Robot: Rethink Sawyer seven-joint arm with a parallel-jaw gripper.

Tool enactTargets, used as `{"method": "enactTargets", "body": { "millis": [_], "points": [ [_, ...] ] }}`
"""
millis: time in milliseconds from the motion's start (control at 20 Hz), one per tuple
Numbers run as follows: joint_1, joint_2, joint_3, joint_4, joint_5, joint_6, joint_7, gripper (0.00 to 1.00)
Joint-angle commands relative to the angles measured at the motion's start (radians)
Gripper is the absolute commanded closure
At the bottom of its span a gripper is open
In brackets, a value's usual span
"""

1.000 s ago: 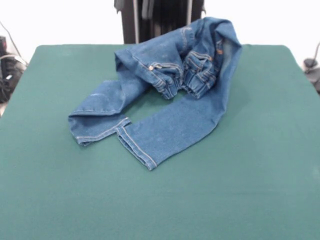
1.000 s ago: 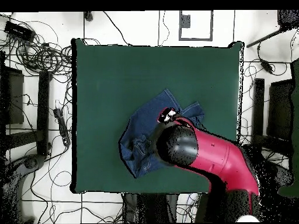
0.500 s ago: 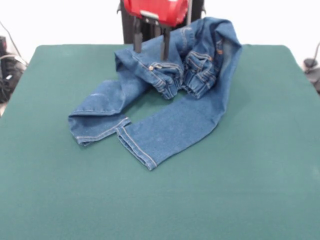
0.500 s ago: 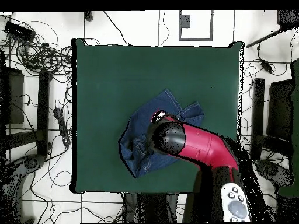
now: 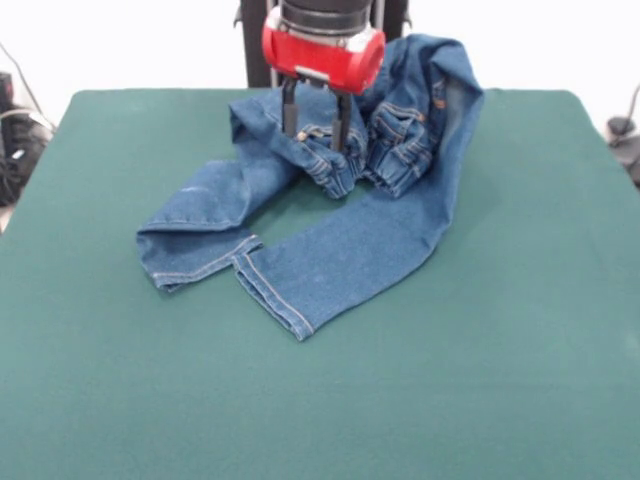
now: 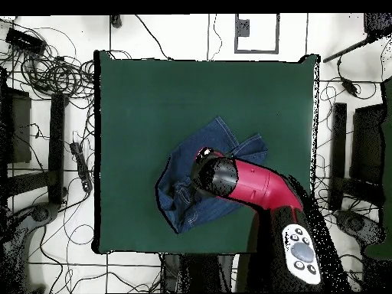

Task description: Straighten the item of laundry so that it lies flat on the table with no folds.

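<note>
Two legs of the jeans (image 5: 330,200) fan toward the near left in the front view, hems side by side, with the waist bunched at the table's (image 5: 480,380) far edge. Above that bunch the gripper (image 5: 316,122) hangs with fingers spread, tips still above the denim. Overhead, the red arm (image 6: 253,187) hides the gripper and shows only crumpled jeans (image 6: 184,195).
</note>
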Motion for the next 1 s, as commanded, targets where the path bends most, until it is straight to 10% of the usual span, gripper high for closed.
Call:
{"method": "enactTargets", "body": {
  "millis": [50,1000],
  "points": [
    [0.009,0.068,0.129,-0.068,-0.024,-0.042,0.028,0.0],
    [0.035,0.132,0.12,-0.246,-0.025,0.077,-0.01,0.0]
  ]
}}
